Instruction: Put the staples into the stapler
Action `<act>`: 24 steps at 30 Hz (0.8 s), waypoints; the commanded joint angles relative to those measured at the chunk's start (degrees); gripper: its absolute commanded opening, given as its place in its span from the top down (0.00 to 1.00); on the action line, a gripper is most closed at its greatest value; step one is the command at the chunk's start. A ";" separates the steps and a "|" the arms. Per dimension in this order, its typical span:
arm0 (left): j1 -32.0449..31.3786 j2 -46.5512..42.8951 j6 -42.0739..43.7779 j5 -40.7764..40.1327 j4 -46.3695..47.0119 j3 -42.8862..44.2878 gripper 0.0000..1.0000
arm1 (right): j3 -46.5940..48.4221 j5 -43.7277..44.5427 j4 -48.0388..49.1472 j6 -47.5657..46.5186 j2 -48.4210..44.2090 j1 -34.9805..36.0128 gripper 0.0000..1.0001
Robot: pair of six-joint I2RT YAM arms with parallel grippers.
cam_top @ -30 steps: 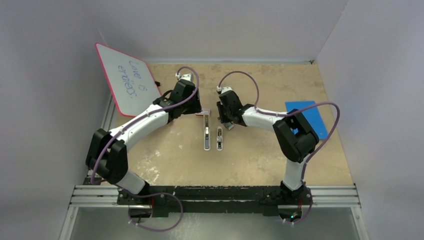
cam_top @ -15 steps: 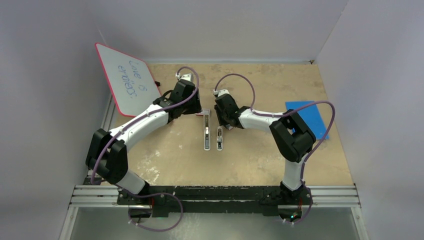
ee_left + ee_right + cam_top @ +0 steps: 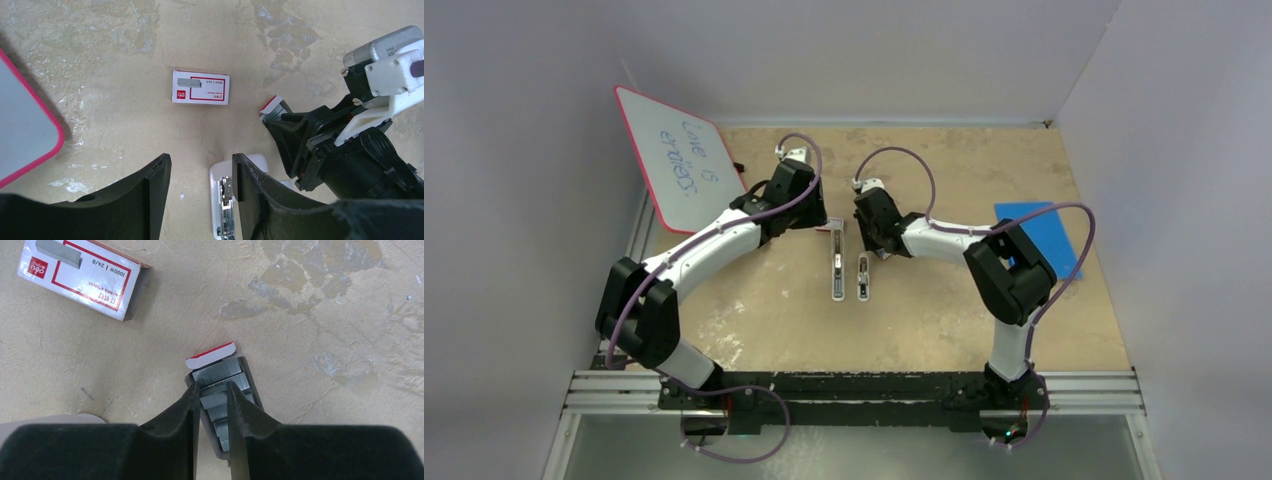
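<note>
Reaches the left arm [image 3: 714, 243] from the near edge forward and inward, left elbow [image 3: 639, 312] bent low beside the base, forearm slanting toward mid-table, wrist tipped down. Holds the left gripper [image 3: 200, 167] spread, jaws well apart, pointing downward. Stands the right arm [image 3: 944, 240] up from its base, folds it sharply at the right elbow [image 3: 1012, 268], and lays the forearm leftward. Aims the right gripper [image 3: 212, 390] down too, jaws nearly together, only a narrow slit between. Has both wrists near each other, side by side, apart.
</note>
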 commanded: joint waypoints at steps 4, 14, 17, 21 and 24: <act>0.40 -0.74 1.17 0.26 0.51 0.19 0.53 | -0.34 -0.83 0.58 0.70 -6.37 0.08 0.79; 0.36 -2.78 0.84 0.40 0.29 -0.45 0.53 | -0.53 -0.16 -6.30 3.15 -10.33 0.05 0.79; 0.34 -4.32 0.51 0.61 0.05 -1.09 0.53 | -2.06 -1.65 -10.79 4.44 -13.08 0.08 0.78; 0.31 -6.88 0.21 0.96 -0.70 -1.91 0.53 | -4.67 -2.17 -16.21 5.19 -16.10 0.01 0.78; 0.30 -8.97 0.00 1.18 -0.81 -2.87 0.52 | -6.91 -4.34 -18.65 6.35 -17.81 0.27 0.78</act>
